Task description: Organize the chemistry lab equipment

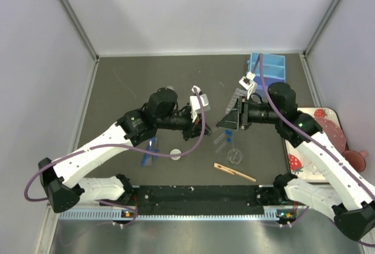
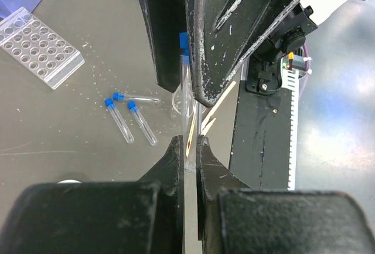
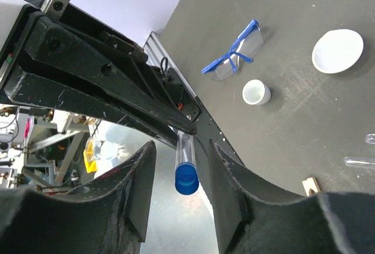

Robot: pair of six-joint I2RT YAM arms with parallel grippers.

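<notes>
Left of the table's middle, safety glasses with blue arms lie just beside a white round dish. Above the centre of the table, the left gripper is clamped tight on the bare end of a small clear tube with a blue cap and holds it in the air. The right gripper faces it. Its jaws stand partly apart on either side of the capped end, with a gap showing on each side. Beneath the right gripper sits the clear tube rack. Three more capped tubes lie loose on the table nearer the front. Beside them are a tiny glass beaker and, near the front edge, the wooden clip. A strawberry-print tray rests at the right edge.
</notes>
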